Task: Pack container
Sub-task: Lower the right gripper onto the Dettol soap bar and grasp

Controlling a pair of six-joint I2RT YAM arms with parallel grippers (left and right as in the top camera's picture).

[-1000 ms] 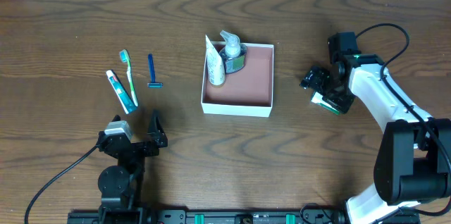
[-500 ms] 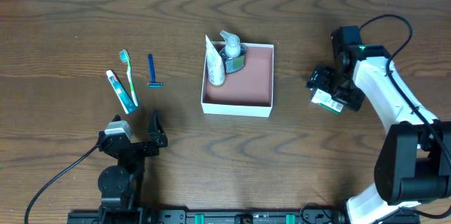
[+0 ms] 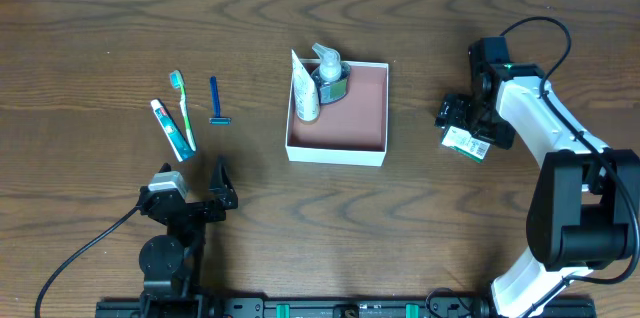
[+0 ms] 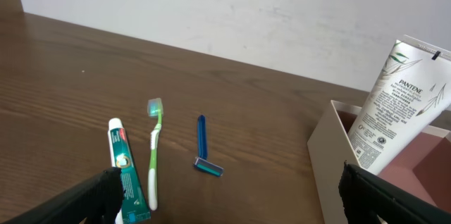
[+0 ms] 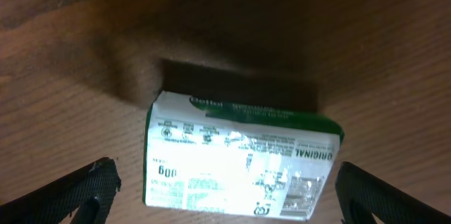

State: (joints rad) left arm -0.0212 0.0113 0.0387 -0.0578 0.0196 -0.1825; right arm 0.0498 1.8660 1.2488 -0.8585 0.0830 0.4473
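Now holds the right gripper (image 3: 460, 124), fingers spread, over a green-and-white packet (image 5: 239, 157) right of the white box (image 3: 336, 151) at mid-table, and rests the left gripper (image 3: 195, 186), fingers likewise apart, near a toothbrush (image 3: 183, 106).

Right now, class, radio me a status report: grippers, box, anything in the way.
Left gripper open, idle. Right gripper open over soap bar. Box holds tube and pump bottle. Toothpaste, toothbrush, razor lie outside, left of box.

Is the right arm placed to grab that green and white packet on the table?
Likely yes: the right gripper hangs just over the packet, fingers spread either side, nothing else near it.
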